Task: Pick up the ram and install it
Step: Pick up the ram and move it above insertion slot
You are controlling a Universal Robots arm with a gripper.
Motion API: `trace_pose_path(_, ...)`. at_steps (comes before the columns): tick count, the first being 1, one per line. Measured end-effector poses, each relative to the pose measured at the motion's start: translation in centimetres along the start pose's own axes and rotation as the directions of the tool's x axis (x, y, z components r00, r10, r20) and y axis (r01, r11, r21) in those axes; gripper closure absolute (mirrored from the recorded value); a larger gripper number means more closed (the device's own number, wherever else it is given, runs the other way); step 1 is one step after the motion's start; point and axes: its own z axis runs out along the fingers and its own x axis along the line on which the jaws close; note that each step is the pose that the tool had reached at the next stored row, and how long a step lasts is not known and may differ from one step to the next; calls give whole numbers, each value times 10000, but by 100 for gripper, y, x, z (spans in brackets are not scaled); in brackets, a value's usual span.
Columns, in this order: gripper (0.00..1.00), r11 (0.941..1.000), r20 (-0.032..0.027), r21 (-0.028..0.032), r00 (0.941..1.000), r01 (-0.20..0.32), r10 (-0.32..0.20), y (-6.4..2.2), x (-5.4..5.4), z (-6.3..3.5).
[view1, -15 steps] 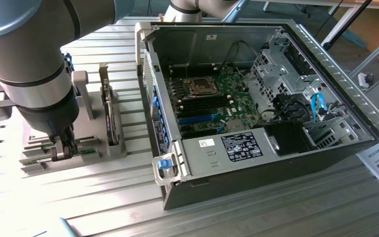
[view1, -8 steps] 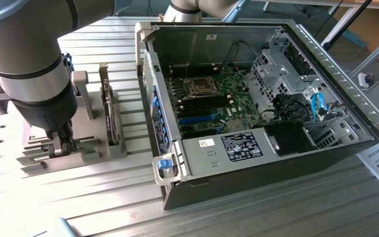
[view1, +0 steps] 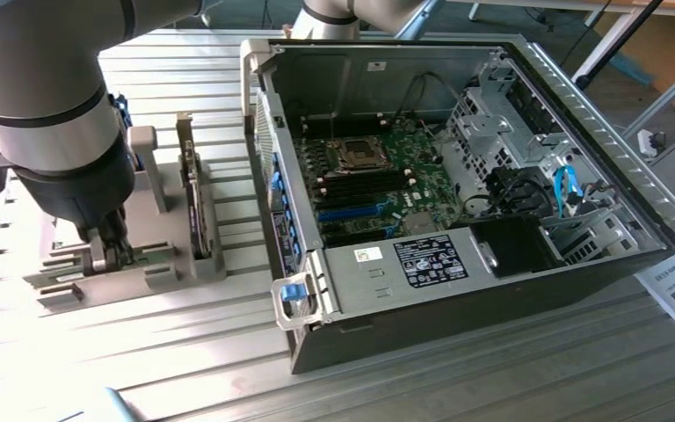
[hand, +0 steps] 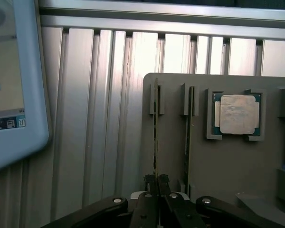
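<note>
The gripper (view1: 112, 255) is down at a grey holder (view1: 162, 272) on the slatted table (view1: 197, 352), at the exterior view's left. In the wrist view the gripper (hand: 156, 183) has its two black fingers (hand: 149, 183) together around the middle of the ram (hand: 156, 128). One finger is on each face of the stick, and as far as this edge-on angle shows, they clamp it with no gap.

The ram stands on its long edge in a narrow slot of the holder (hand: 228, 161). It is seen as a thin line, its long axis running straight away from the gripper toward the holder's far edge. Its far end sits between two small upright guides. A second stick (hand: 187, 128) stands parallel just beside it in its own slot, so room to that side is tight. Beyond that, a processor chip (hand: 236, 114) lies flat in a square pocket.

On the ram's other side the holder's edge is near, then bare slats (hand: 109, 118), then a white-framed screen (hand: 19, 85) well apart. In the exterior view a taller card (view1: 200, 207) stands upright in the holder, between the gripper and the open computer case (view1: 601, 114). The case lies on its side with the motherboard (view1: 373, 176) facing up, walled by the case's rims.
</note>
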Motion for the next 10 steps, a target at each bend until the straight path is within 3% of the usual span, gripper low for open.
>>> trace_pose_path(10,88,10000,3,-3,10000,-87,87,3,5,-146)
